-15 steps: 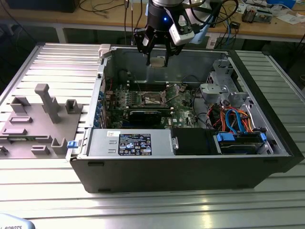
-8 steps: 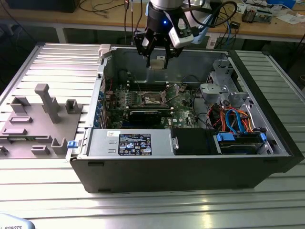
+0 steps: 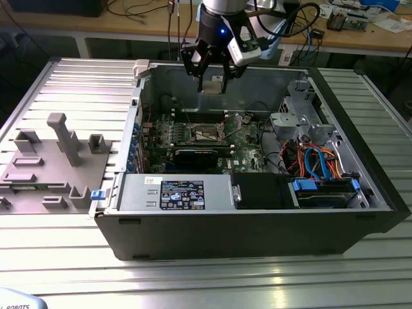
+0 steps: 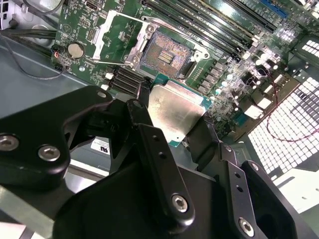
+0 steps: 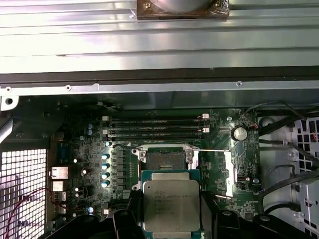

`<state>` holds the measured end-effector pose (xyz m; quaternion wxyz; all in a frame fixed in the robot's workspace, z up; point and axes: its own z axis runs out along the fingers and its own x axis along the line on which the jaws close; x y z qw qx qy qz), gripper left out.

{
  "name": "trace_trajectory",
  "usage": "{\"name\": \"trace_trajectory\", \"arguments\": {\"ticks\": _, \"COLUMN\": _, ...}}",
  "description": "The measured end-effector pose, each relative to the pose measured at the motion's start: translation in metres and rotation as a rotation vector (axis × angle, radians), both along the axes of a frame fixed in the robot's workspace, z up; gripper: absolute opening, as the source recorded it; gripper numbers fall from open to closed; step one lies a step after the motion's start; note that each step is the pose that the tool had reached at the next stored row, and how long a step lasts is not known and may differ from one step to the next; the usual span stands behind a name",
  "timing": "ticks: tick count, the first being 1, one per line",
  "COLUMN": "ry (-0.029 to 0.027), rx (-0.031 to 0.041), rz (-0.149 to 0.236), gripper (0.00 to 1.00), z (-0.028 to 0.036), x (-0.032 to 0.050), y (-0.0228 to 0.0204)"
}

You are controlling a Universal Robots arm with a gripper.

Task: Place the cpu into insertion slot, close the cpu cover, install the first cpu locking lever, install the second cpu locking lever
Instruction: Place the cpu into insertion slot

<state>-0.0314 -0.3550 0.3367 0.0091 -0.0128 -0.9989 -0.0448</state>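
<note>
A ribbed metal tabletop [image 3: 193, 283] carries an open computer case [image 3: 257, 225] with its motherboard [image 3: 244, 138] facing up. Above the board hangs the gripper [image 3: 211, 84], jaws clamped on the edges of the cpu [image 5: 171, 205], which is in the air. Near it, the insertion slot [image 5: 163, 158] lies bare, with the cpu cover [image 5: 229, 172] swung open beside it.

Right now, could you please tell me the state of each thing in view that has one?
gripper: shut on the cpu, up above the computer case
cpu: gripped, not yet seated
insertion slot: empty, uncovered
cpu cover: swung open beside the insertion slot
computer case: side open
</note>
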Motion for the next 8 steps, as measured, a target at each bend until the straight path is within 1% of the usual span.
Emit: {"name": "trace_trajectory", "arguments": {"ticks": 8, "ry": 0.0, "rx": 0.0, "rz": 0.0, "gripper": 0.55, "z": -0.0028, "x": 0.0, "y": 0.0}}
